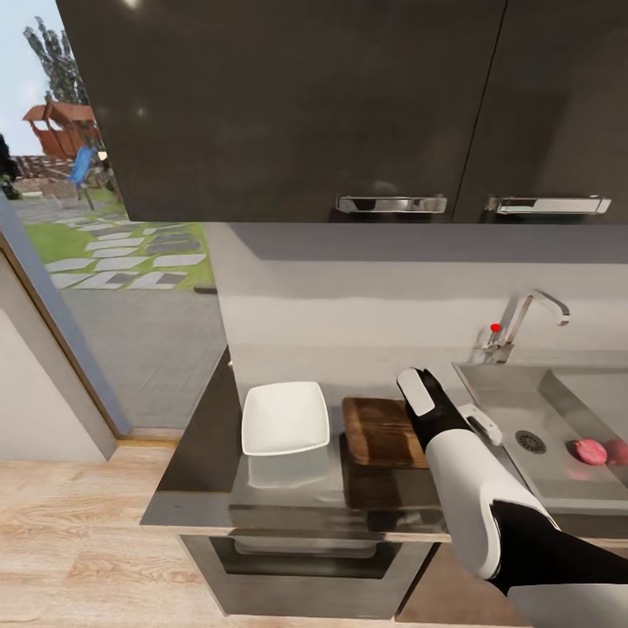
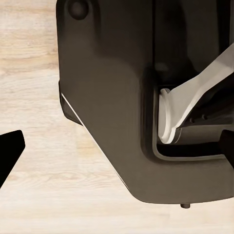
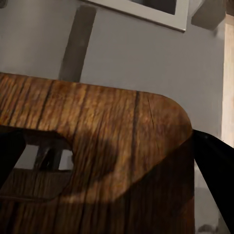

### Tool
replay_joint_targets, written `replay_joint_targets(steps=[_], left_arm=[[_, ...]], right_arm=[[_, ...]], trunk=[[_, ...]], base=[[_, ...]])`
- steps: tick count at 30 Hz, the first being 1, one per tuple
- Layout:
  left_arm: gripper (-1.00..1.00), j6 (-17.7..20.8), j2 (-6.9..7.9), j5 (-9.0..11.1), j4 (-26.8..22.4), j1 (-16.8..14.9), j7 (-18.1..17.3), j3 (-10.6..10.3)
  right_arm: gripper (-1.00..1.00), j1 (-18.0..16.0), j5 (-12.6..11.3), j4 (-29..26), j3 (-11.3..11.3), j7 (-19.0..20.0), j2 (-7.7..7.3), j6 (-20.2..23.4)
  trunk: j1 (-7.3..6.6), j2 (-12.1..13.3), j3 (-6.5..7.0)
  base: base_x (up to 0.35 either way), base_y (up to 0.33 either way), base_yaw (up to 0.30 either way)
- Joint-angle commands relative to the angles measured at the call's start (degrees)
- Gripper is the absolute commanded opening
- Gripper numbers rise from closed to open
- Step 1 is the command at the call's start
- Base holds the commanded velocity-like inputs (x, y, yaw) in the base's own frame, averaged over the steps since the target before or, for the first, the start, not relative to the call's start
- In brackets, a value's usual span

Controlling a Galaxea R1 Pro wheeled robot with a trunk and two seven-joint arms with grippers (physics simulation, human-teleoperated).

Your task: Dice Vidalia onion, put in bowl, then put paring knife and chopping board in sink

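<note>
- Head view: the right arm reached forward at centre frame, its right pincer point(image 1: 425, 388) poised over the right edge of the chopping board point(image 1: 380, 431); whether its fingers were apart could not be told.
- Chopping board and white bowl point(image 1: 284, 418) lay side by side on the counter point(image 1: 187, 475), presumably staged for dicing.
- Vidalia onion point(image 1: 590, 451) rested in the sink point(image 1: 558, 471), right of frame, not yet taken out.
- Right wrist view: the board's slot handle point(image 3: 41, 161) sat close below the dark fingertips point(image 3: 214, 161).

One bowl point(image 1: 284, 418), one chopping board point(image 1: 381, 431) (one onion point(image 1: 590, 451))
</note>
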Motion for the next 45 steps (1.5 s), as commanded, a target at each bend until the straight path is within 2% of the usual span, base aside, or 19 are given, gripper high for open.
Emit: replay_joint_targets(steps=[1,9,42,43,45], left_arm=[[1.0,-0.1,0.01,-0.2,-0.1,0.0,0.1,-0.1],[1.0,-0.1,0.01,-0.2,-0.1,0.0,0.1,-0.1],[1.0,0.0,0.01,-0.2,-0.1,0.0,0.1,-0.1],[1.0,0.0,0.01,-0.2,-0.1,0.0,0.1,-0.1],[1.0,0.0,0.01,-0.2,0.0,0.0,0.1,-0.1]], right_arm=[[-1.0,-0.1,0.0,0.1,-0.2,0.2,0.04,0.6],[-1.0,0.0,0.1,2.9,-0.2,2.4,0.01,-3.3],[-1.0,0.0,0.1,3.0,-0.3,2.5,-0.08,-3.5],[1.0,0.0,0.1,3.0,-0.3,2.5,-0.08,-3.5],[1.0,0.0,0.1,2.9,-0.3,2.5,-0.07,-3.5]], trunk=[[0.04,-0.1,-0.11],[0.04,-0.1,-0.11],[0.04,-0.1,-0.33],[0.04,-0.1,-0.35],[0.04,-0.1,-0.4]], base=[[0.027,0.012,0.0],[0.005,0.002,0.0],[0.027,0.0,0.0],[0.0,0.0,0.0],[0.0,0.0,0.0]])
